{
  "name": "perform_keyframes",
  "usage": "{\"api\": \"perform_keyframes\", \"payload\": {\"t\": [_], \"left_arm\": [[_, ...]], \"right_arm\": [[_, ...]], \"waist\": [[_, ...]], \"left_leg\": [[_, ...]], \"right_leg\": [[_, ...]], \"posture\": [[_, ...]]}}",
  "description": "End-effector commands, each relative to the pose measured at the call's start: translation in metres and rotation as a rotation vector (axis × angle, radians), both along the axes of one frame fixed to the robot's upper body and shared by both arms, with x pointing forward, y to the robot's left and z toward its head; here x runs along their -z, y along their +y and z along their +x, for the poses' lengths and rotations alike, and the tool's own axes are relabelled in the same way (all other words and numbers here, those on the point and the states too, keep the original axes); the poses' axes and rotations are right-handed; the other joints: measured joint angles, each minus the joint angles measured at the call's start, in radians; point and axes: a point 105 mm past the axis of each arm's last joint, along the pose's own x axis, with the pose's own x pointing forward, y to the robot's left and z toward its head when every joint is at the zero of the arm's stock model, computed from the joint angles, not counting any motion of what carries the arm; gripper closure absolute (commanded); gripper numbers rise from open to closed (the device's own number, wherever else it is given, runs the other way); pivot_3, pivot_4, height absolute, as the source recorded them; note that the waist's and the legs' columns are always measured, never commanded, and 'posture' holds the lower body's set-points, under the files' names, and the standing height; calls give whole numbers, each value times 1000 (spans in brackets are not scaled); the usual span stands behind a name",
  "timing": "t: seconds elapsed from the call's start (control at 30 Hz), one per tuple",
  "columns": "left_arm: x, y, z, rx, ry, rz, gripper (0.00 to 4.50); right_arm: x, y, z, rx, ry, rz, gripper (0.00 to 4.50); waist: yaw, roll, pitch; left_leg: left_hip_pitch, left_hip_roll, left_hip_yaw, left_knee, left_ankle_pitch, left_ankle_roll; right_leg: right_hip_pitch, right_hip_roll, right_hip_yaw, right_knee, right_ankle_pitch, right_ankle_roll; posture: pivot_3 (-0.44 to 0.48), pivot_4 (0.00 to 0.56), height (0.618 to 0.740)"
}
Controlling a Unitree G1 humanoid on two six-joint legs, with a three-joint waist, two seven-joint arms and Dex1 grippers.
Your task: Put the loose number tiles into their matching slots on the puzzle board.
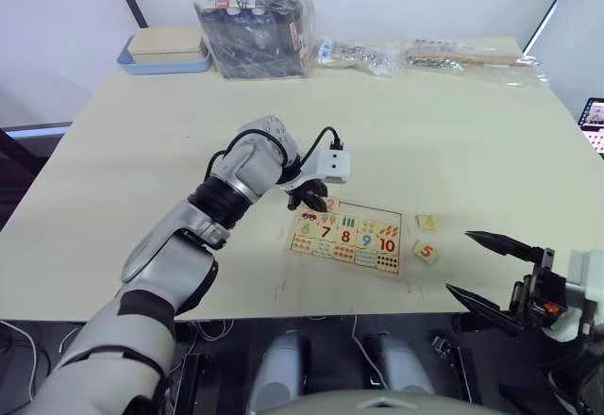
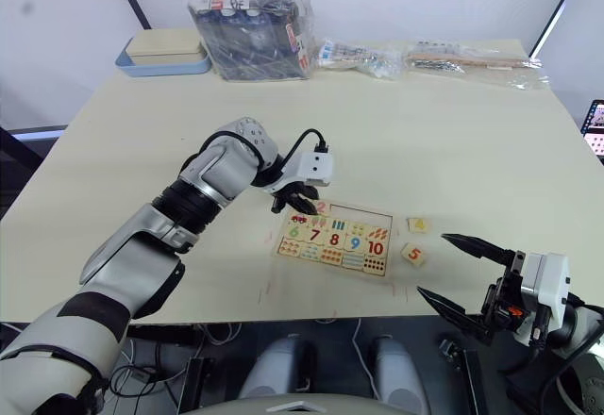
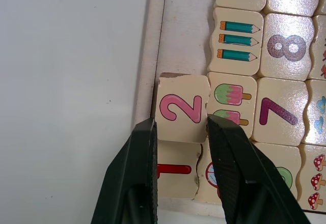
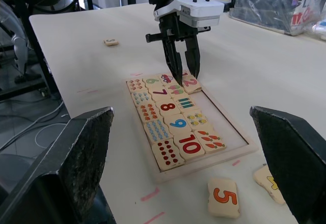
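The left arm reaches forward and across toward the middle of the worktop [image 1: 453, 132], elbow bent, wrist turned so the left gripper [image 1: 312, 200] points down at the board's [image 1: 401, 243] far left corner. Its jaws stand narrow on either side of the 2 tile [image 3: 181, 113], one finger [image 3: 137, 173] at each flank of the tile; whether they press it cannot be told. The 2 tile lies tilted in the board's top row, overlapping the 1 tile [image 3: 175, 175], which sits in the corner slot next to it. The rest of the top row is bare pale wood [image 4: 216, 113].

The board lies near the worktop's near edge, a little right of centre. Its other rows are full: picture squares and the numbers 6 to 10, with the red 10 [image 4: 189, 145] at the right end.

Two loose tiles lie on the worktop just off the board's right side: the 5 tile [image 1: 426, 251], face up with an orange digit, nearer the near edge, and a second tile [image 1: 428, 222] with a yellow mark just beyond it; its digit is too small to read.

The right arm hangs low past the worktop's near right corner, with the right gripper [image 1: 483, 266] level and pointing left toward the 5 tile, well apart from it. Its jaws are wide and hold nothing.

A blue tray [image 1: 165, 54], a wrapped dark pack [image 1: 255, 26] and plastic bags [image 1: 425, 55] line the far edge
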Motion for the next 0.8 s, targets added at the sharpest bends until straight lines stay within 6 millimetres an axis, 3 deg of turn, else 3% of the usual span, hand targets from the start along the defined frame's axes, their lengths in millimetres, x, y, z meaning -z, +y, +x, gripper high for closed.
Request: {"api": "perform_keyframes", "payload": {"t": [0.03,0.8], "left_arm": [[-12,-4,3,19,-34,6,3541],[-11,-8,2,34,-25,20,3541]], "right_arm": [[-7,3,-1,-5,-46,-6,0],[-5,3,-2,5,-48,-5,0]], "waist": [[0,0,0],[0,0,0]], "left_leg": [[0,0,0,0,0,0],[0,0,0,0,0,0]], "right_leg": [[0,0,0,0,0,0],[0,0,0,0,0,0]], "posture": [[0,150,740],[0,150,740]]}}
